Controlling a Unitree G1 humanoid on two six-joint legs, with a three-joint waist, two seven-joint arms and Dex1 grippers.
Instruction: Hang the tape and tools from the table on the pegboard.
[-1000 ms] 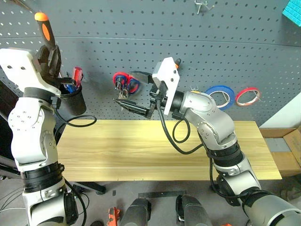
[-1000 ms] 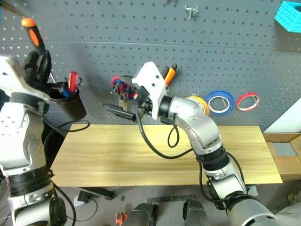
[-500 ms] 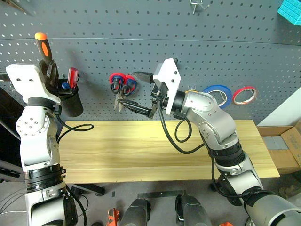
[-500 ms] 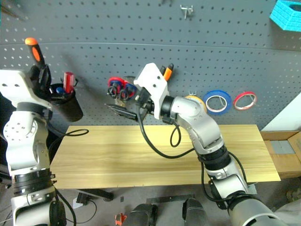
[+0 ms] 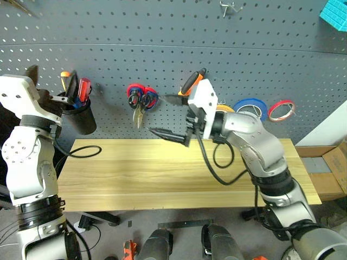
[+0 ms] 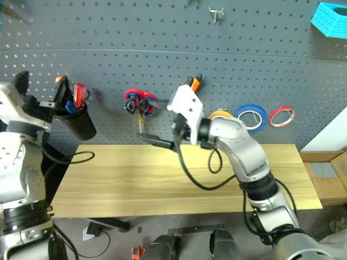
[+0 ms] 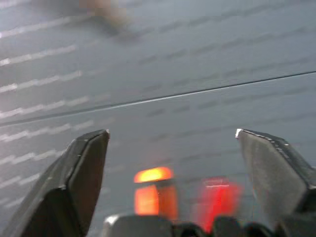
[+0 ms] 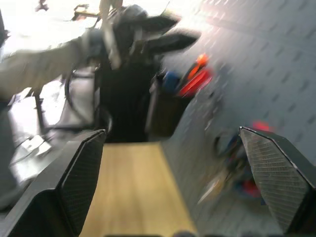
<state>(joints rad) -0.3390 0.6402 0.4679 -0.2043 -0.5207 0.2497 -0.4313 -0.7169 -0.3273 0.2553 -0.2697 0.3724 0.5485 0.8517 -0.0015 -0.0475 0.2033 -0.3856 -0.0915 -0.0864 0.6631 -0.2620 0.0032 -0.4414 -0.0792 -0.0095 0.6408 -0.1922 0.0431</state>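
The dark grey pegboard rises behind the light wood table. A black cup hangs on the board and holds the orange-and-black screwdriver beside a red-handled one. My left gripper is open just left of the cup, and the orange handle sits low between its spread fingers. The right gripper is open and empty above the table's back edge. Orange-handled pliers hang behind that hand. The yellow tape hangs partly hidden by the right arm. Scissors hang in a bunch on a hook.
A blue ring and a red ring hang on the board to the right. My left arm's black cable loops over the table's left end. A bare hook sits high on the board. A cardboard box stands at the far right.
My left gripper has opened and let go of the orange-and-black screwdriver, which now stands in the cup; the hand has sunk. The right arm has drifted right and down.
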